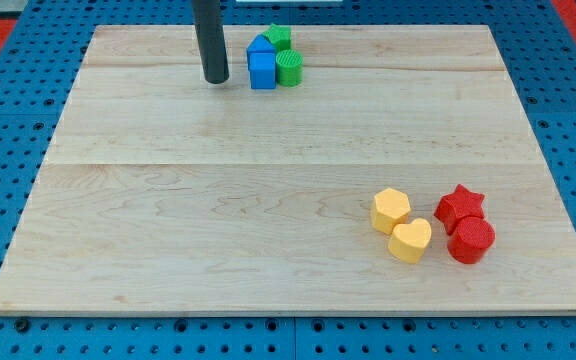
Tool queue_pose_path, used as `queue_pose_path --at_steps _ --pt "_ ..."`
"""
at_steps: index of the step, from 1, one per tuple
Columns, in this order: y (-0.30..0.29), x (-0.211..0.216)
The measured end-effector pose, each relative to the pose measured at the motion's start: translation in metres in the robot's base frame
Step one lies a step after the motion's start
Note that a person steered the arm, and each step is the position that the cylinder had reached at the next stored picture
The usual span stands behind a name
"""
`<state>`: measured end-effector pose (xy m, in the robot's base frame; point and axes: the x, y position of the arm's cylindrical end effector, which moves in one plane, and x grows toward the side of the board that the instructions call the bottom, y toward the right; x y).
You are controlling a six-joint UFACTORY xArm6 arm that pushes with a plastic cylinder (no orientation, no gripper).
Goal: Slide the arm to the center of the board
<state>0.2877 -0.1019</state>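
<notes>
Wooden board (218,200) lying on a blue pegboard surface (8,120), seen from the board's near edge. Dark rod coming down from the view's top, my tip (216,80) resting on the board near its top edge, left of the horizontal middle and well above the board's centre. Nothing held and nothing touched by the tip: plain rod, no jaws to open or close. Cluster of four blocks just to the tip's right, apart from it by a narrow gap: blue cube (262,71) nearest, a second blue block (259,46) behind it, shape unclear, green cylinder (289,69) touching the cube's right side, and a green star-like block (279,37) at the back. Second cluster at the view's lower right, well apart from the tip: yellow hexagonal block (391,210), yellow heart (410,241) just below it and touching, red star (460,206) to their right, red round-edged block (470,240) directly below the star and touching it. Centre of the board bare wood.
</notes>
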Motion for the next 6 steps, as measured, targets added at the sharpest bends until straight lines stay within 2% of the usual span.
queue_pose_path --at_steps 1,2,3,4,5,6 --pt "-0.006 -0.019" --pt "-0.005 -0.018" --pt "0.038 0.069" --pt "0.050 0.130" --pt "0.058 0.154" --pt "0.082 0.154"
